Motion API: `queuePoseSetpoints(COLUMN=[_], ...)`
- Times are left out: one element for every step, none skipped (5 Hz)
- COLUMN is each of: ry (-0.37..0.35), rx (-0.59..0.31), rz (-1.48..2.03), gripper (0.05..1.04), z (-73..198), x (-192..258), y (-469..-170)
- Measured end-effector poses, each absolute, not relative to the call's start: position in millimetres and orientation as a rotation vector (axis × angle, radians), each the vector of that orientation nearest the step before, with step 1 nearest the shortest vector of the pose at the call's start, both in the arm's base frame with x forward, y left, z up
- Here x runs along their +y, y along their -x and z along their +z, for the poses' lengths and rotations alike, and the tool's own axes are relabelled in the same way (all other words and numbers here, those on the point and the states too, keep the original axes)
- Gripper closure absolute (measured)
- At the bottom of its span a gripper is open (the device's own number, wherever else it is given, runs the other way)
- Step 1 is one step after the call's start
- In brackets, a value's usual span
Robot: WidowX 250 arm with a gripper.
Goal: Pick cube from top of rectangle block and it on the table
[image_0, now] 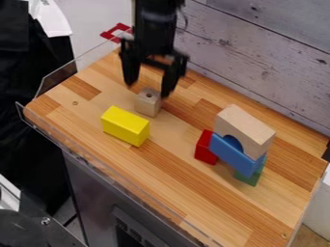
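Pale wooden cube sits on the wood-strip tabletop beside the yellow rectangular block; the black two-finger gripper hangs above, fingers spread, released.

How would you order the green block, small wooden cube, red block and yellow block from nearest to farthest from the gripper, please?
1. Small wooden cube, just below the gripper
2. Yellow block, near the cube
3. Red block, beside the blue block
4. Green block, low in the stack
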State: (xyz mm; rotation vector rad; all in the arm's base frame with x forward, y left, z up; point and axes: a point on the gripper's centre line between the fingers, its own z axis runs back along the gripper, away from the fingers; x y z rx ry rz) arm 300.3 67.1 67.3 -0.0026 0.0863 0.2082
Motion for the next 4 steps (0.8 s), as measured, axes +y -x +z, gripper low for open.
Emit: queuePoseSetpoints(ry=[0.003,-0.005,-0.016,-0.023], rx=[-0.010,-0.053,0.002,0.049], rz=[0.195,0.164,0.158,0.175], gripper=[0.083,0.083,0.083,0.083], z=[104.4,136.4,134.8,124.2], x=[60.0,50.6,49.3,51.0], y=[-300.1,-278.7,-248.7,-233.7])
